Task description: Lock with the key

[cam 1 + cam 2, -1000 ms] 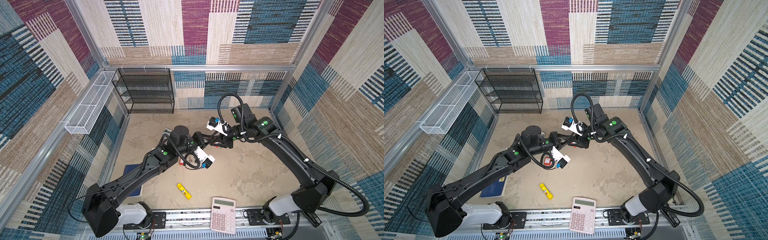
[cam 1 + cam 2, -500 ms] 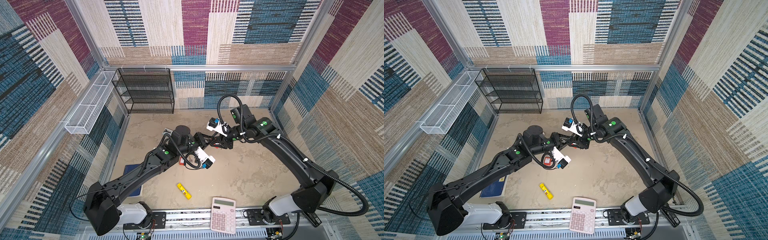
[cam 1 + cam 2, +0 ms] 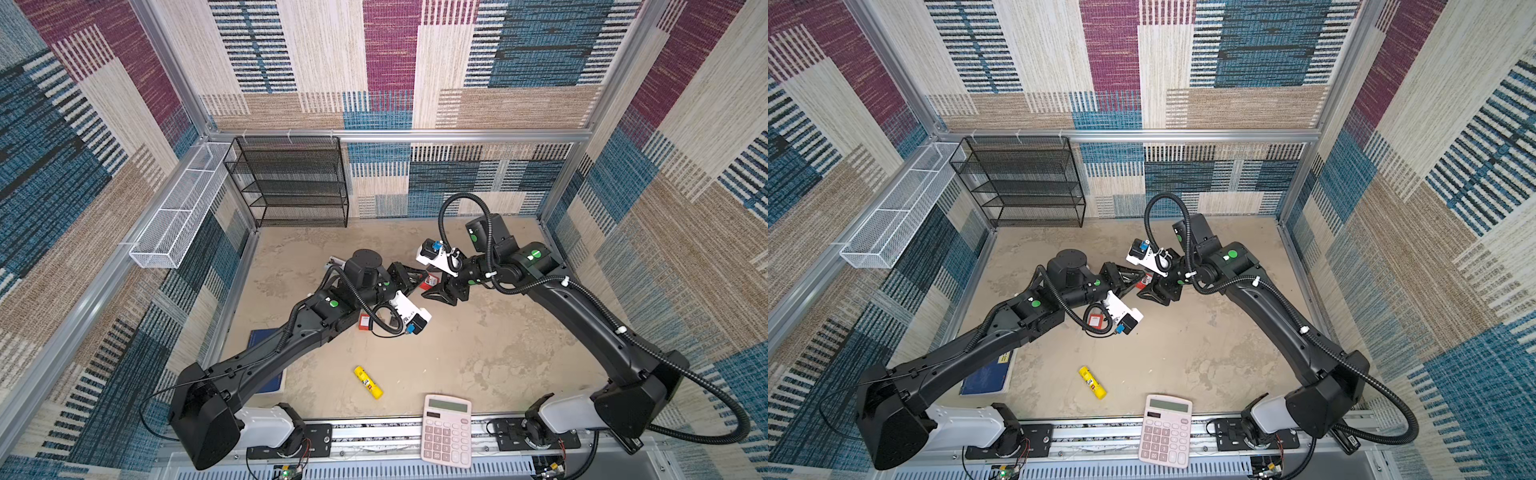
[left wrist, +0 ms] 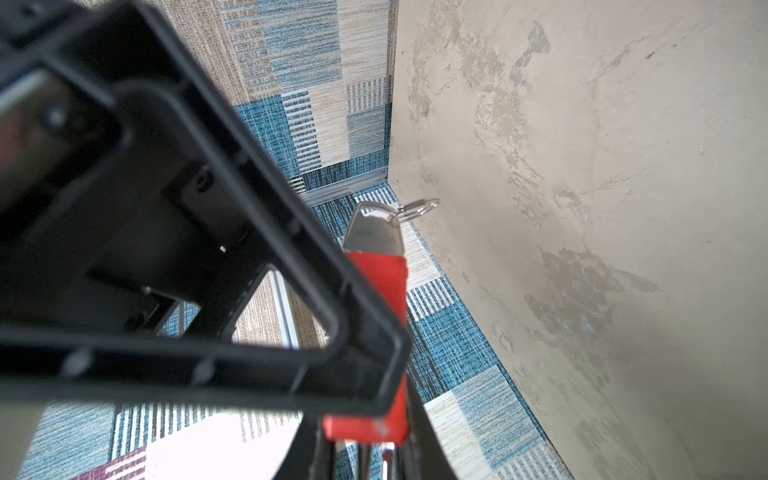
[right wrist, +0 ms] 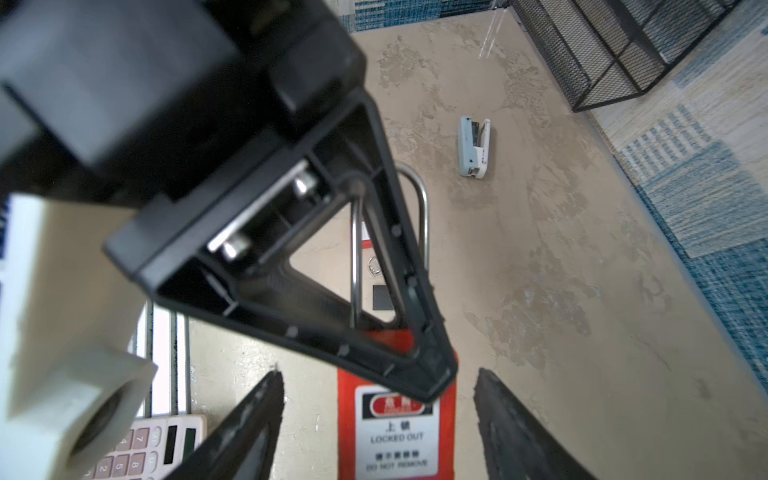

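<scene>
left end effector [image 4: 392, 399] clamping red padlock [image 5: 395, 440] above bench [image 5: 540, 249] | key [image 4: 374, 232] sitting in its base | right end effector [image 5: 378, 376] standing apart, flanking padlock | risk: fingers [image 5: 511, 436] snagging key ring [image 4: 419, 205] on retreat; key pulling out

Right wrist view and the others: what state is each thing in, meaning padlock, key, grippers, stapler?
red padlock: held by its body; shackle closure hidden.
key: in the padlock's end, ring attached.
left gripper: shut on the red padlock.
right gripper: open, straddling the padlock without touching.
stapler: closed, lying on the table.
</scene>
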Controlling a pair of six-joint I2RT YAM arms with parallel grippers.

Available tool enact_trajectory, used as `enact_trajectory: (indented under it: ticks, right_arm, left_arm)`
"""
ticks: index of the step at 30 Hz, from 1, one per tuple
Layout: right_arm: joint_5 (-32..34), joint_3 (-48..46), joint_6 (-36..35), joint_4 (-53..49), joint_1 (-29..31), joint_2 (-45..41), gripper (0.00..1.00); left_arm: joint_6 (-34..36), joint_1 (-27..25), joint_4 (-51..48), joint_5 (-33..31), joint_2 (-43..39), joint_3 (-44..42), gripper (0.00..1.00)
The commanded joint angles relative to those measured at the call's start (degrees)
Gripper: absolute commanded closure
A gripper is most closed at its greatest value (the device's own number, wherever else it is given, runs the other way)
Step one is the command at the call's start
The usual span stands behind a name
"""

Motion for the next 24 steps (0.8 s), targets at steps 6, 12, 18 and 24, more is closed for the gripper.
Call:
enact_trajectory:
  ticks: [6,12,18,24]
  right_arm:
    - [9.0,-4.2,-3.9,14.5,0.0,-5.5,0.21]
    - [7.0,-8.5,-7.0,21.5,-0.6,-9.6,0.2]
    - [6.1,-11.4,-9.2,26.7,-1.4,-12.2,0.19]
    - [2.1,-14.6,-12.6,31.6,-1.5,-12.6,0.19]
  left_arm:
    - [-10.0,0.8,-2.7,0.2,-1.1,1.8,1.0]
    - [-19.7,4.6,-9.9,3.6,-1.5,5.7,1.0]
    - [-34.7,9.8,-22.3,7.2,1.1,14.3,1.0]
    - [-45.4,15.8,-34.5,17.1,4.3,21.9,1.0]
